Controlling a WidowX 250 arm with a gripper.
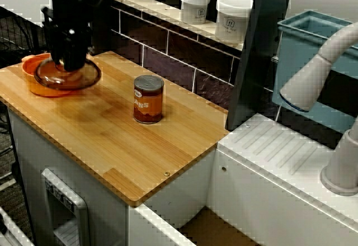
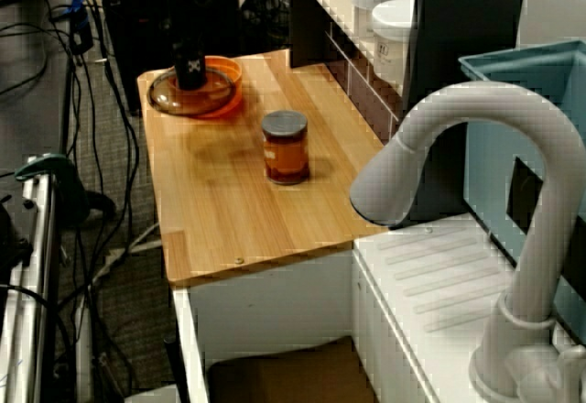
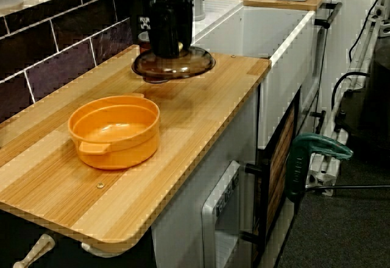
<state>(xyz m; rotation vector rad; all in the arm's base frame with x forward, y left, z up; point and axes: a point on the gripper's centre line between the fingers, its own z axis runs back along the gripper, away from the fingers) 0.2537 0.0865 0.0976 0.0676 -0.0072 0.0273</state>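
Smoked brown glass, a round glass lid point(image 3: 173, 67) hangs just off the bamboo surface point(image 3: 201, 116) with a soft shadow under it, so nothing but the black gripper point(image 3: 169, 52) carries it. The fingers point(image 3: 156, 44) come straight down on the lid's middle and are closed around its pale knob point(image 3: 171, 53), though the grip itself is mostly hidden behind the gripper's body. Held at the centre like that, the lid sits nearly level, tipped only slightly. The view from the pot's end shows where it really is: beside the orange pot point(image 3: 122, 149), apart from it and on the side toward the sink, not over the pot. In the other two views the lid merely overlaps the pot's rim because of the angle. The pot stands mouth up and empty, near the end of the surface, its stub handle facing outward. Farther along, toward the middle of the board, a tin point(image 1: 148, 99) with an orange label stands upright, well apart from lid and pot. Two white tubs point(image 1: 195, 5) sit on the tiled ledge behind, and a pale tap point(image 2: 476, 137) arches over the sink.
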